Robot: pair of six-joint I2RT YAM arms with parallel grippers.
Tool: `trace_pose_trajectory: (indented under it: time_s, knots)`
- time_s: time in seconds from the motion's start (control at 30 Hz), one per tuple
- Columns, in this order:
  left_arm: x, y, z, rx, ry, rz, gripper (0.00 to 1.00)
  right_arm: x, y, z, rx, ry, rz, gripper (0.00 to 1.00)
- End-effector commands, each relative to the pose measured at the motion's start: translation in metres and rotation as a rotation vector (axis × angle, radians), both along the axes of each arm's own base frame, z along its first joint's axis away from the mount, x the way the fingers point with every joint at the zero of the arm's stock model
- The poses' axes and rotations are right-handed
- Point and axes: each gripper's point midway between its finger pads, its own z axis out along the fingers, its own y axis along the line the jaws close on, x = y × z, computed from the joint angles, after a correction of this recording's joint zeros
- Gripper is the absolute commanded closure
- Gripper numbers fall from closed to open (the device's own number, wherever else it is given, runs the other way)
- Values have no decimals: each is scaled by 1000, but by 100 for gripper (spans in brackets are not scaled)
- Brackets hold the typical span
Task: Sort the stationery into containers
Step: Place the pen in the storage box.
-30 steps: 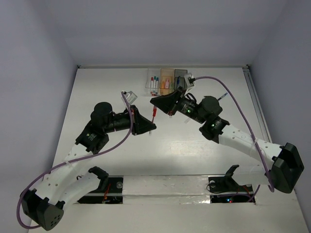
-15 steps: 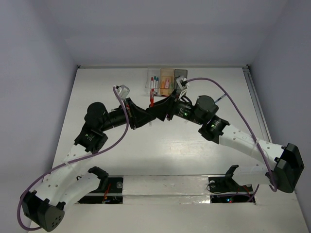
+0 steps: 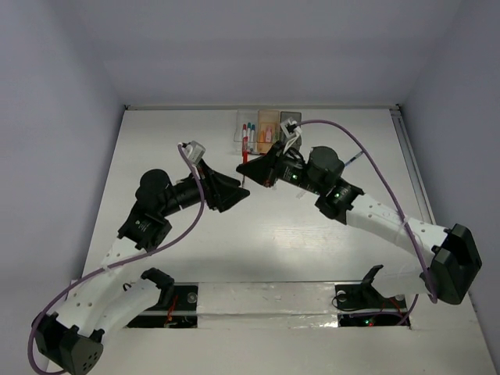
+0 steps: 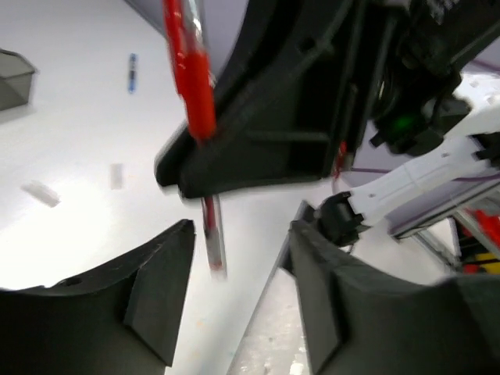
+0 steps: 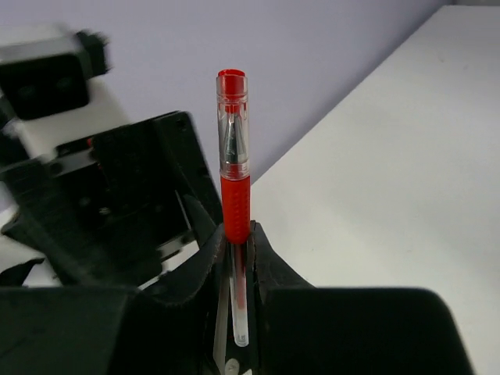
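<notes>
Right gripper [image 5: 237,238] clamped on red pen [image 5: 235,199], held off table [image 3: 195,258]; left gripper [image 4: 242,238] jaws apart, empty, near pen; bins [image 3: 268,114] just beyond

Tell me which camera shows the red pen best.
Right wrist: the red pen is sharp and nearly whole, pinched in the right gripper. Left wrist shows it blurred, cropped; top external, only a red sliver.

Worktop layout, far half.
The containers [image 3: 268,125] are set in a row at the far edge of the worktop [image 3: 172,141]. Just before them the pen [image 3: 245,145] is pinched in the right claw [image 3: 248,166]. The left claw [image 3: 237,191] is placed just beside it, nearer and leftward.
</notes>
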Motion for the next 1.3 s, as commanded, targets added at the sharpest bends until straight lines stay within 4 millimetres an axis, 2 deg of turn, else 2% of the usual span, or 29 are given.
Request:
trace_pose_trajectory:
  time_s: [0.0,0.03,0.07,0.2,0.23,0.27,0.3,0.33,0.37,0.4,0.43,0.5,0.53,0.57,0.63,0.67,0.7,0.77,0.8,0.87,0.9,0.97,1.0,1.03,1.1,1.17,1.27]
  knots:
    - [4,12,3,30,-59,81,43,50,-23,15,3,-20,-129,100]
    - [4,15,-5,61,-39,94,36,59,-28,14,-5,-17,-148,100]
    - [5,19,-3,72,-50,120,27,77,-41,17,-11,-17,-191,100]
    - [7,35,-13,153,-66,194,19,124,-62,1,-70,16,-272,100]
    - [7,38,-18,179,-59,208,18,148,-73,-18,-103,51,-313,100]
    - [11,45,-19,200,-84,246,15,160,-78,-31,-134,78,-327,100]
    - [12,48,-22,214,-86,263,15,176,-84,-28,-152,64,-370,100]
    - [14,51,-24,228,-91,279,14,200,-94,-53,-194,107,-413,100]
    - [18,56,-28,247,-94,317,10,210,-100,-67,-232,141,-425,100]
    - [20,58,-38,263,-83,328,2,224,-103,-60,-240,123,-443,100]
    - [21,60,-40,262,-89,341,1,241,-111,-89,-294,181,-471,100]
    - [25,63,-49,292,-74,357,1,261,-121,-105,-362,189,-524,100]
    - [27,65,-51,307,-68,368,1,271,-120,-94,-363,168,-536,100]
    - [29,67,-53,319,-62,384,1,282,-124,-115,-402,201,-551,100]
    - [34,73,-54,332,-61,428,1,294,-131,-127,-452,219,-574,100]
    - [35,75,-53,337,-61,441,1,302,-136,-123,-457,218,-588,100]
    - [35,76,-53,335,-60,443,1,311,-141,-138,-486,236,-601,100]
    - [34,76,-53,335,-65,442,1,317,-142,-142,-511,247,-608,100]
    - [34,76,-53,335,-65,442,1,324,-150,-154,-535,263,-627,100]
    - [34,76,-53,334,-62,442,1,327,-151,-164,-562,276,-631,100]
    - [34,75,-53,333,-62,438,1,333,-157,-164,-563,276,-645,100]
    - [34,74,-53,334,-64,434,1,337,-162,-180,-591,303,-648,100]
    - [34,74,-53,334,-64,433,1,341,-163,-180,-596,298,-656,100]
    - [34,74,-53,333,-65,431,1,342,-162,-189,-606,313,-650,100]
    - [34,74,-53,334,-64,431,1,347,-161,-190,-610,311,-647,100]
    - [34,74,-53,333,-65,433,1,348,-160,-203,-627,334,-640,100]
    - [35,75,-52,334,-68,439,1,350,-159,-208,-633,345,-634,100]
